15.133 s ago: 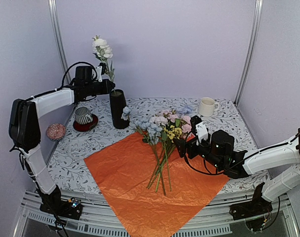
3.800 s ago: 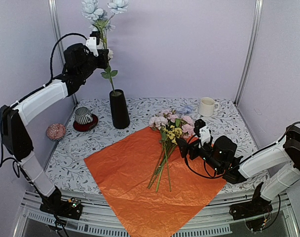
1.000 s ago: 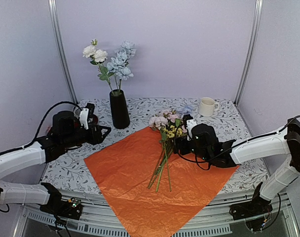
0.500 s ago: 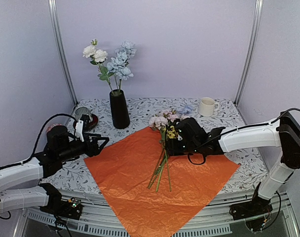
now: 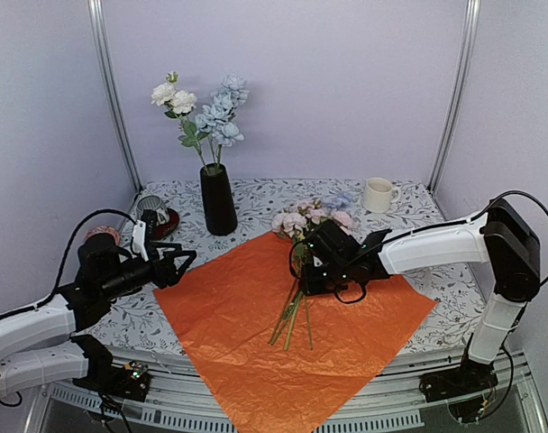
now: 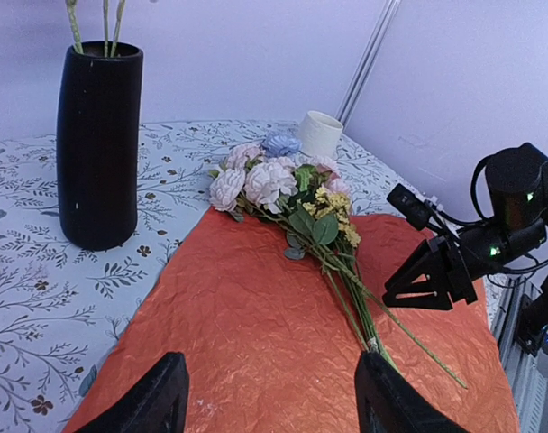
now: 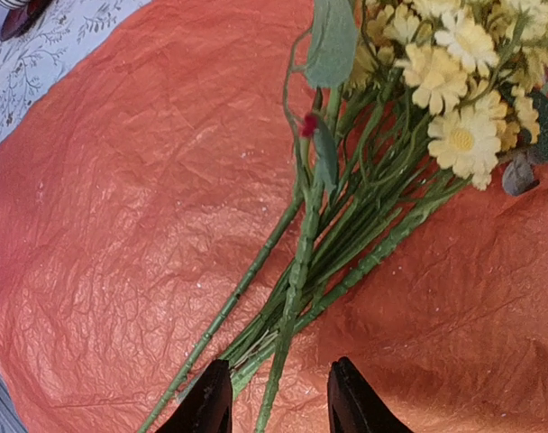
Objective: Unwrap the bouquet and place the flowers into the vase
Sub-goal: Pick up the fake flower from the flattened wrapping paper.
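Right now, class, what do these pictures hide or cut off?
Left wrist view: blooms in the tall matte black vase, cut by the top edge.
Right wrist view: pink heads of the green-stemmed flowers, past the top edge.
Top view: tips of the right pincer, hidden by its own body.

Soft, even light fills the booth from overhead, leaving only faint shadows under the loose flowers point(image 5: 295, 221) on the orange sheet point(image 5: 256, 361). Tiny glints speckle its wrinkles in the right wrist view. In the left wrist view the vase point(image 6: 98, 144), near the left edge, looks slightly bowed.
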Robot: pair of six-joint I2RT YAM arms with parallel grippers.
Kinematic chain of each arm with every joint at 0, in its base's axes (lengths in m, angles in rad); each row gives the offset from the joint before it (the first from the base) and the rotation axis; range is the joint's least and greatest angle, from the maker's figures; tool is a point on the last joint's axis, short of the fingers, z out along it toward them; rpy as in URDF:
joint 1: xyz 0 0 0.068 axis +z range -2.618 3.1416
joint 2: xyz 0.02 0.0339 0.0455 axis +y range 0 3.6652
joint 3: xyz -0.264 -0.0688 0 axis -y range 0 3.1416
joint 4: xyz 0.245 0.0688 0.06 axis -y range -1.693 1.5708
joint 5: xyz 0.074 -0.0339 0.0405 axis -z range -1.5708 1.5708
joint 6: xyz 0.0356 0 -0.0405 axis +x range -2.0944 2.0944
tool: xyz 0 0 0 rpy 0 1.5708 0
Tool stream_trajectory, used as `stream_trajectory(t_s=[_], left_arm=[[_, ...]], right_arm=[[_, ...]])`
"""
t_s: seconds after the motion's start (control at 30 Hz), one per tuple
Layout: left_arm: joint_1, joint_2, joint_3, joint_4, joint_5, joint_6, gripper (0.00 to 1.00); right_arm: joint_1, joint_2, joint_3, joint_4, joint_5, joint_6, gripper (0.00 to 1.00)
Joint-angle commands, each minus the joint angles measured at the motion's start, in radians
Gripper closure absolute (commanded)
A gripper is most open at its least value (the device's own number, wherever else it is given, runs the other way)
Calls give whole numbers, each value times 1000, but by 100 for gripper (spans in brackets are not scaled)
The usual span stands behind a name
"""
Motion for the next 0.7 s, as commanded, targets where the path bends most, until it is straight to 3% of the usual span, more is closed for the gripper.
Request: stream_trajectory(t_s=[0.0, 0.23, 0.43, 0.57, 0.67], left_arm=[[-8, -9, -13, 28, 2, 12, 35], [-7, 10, -5, 33, 15, 4, 35], [-8, 10, 4, 22, 22, -3, 35], [-8, 5, 11, 15, 26, -10, 35], [-8, 1, 17, 13, 36, -20, 35]], right_arm=[[24, 38, 25, -47, -40, 33, 61], [53, 76, 23, -45, -48, 85, 62], [54, 76, 23, -35, -46, 97, 78], [55, 42, 24, -8, -34, 96, 96], [55, -2, 15, 29, -20, 84, 96]])
